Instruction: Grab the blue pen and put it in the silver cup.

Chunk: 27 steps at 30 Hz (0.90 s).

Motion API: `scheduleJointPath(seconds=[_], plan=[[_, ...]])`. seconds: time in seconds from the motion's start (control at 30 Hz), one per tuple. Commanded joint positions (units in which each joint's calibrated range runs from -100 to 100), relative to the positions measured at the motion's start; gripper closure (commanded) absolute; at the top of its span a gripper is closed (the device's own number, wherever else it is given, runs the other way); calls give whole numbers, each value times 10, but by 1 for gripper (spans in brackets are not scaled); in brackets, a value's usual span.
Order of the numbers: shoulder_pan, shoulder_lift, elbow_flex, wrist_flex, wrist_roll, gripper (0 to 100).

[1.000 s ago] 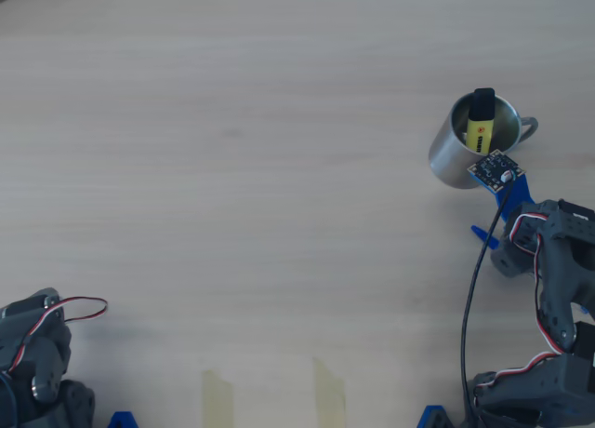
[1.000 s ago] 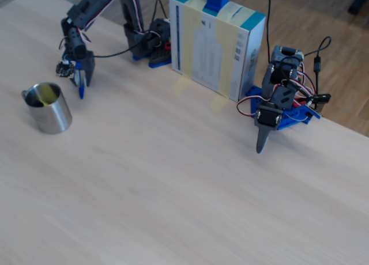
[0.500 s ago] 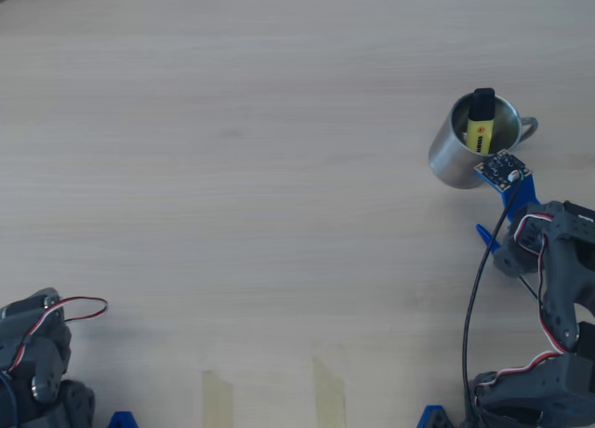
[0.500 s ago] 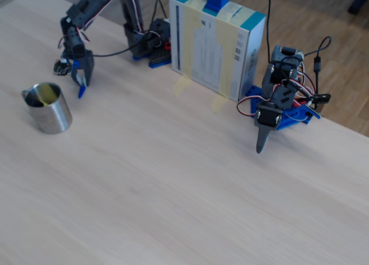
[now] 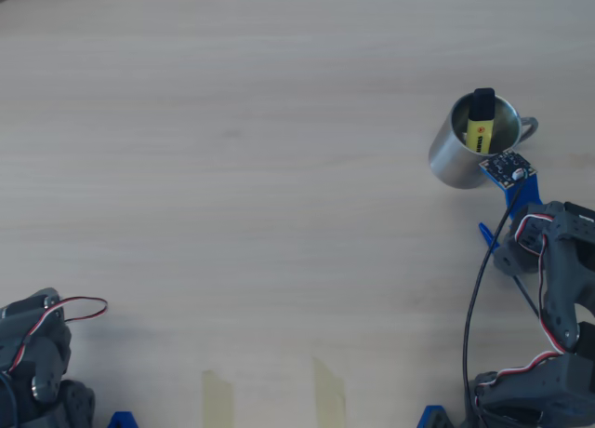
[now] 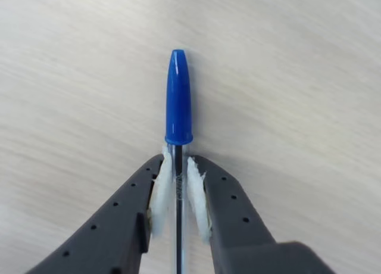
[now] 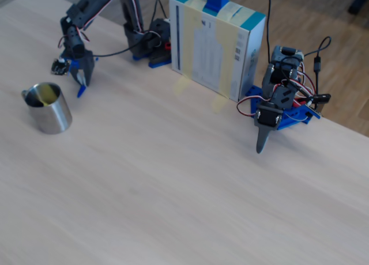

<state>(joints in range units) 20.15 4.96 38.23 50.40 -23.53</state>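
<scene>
The end effector (image 6: 178, 193) is clamping the blue pen (image 6: 178, 107) by its clear barrel, cap pointing forward along the table (image 5: 232, 167), while the silver cup (image 7: 49, 109) is standing just beside it, lower-left in the fixed view.

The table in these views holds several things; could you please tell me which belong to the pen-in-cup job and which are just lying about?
Belonging to the job:
- blue pen, clamped in the end effector
- silver cup, beside the arm

Just lying about:
- yellow highlighter, already standing in the cup
- taped cardboard box
- second, idle arm
</scene>
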Motion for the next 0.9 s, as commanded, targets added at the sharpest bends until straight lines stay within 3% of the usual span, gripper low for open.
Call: scheduleJointPath(seconds=[0.0, 0.87], plan=[[4, -1, 8, 6, -4, 98], [-38, -174, 63, 12, -50, 98]])
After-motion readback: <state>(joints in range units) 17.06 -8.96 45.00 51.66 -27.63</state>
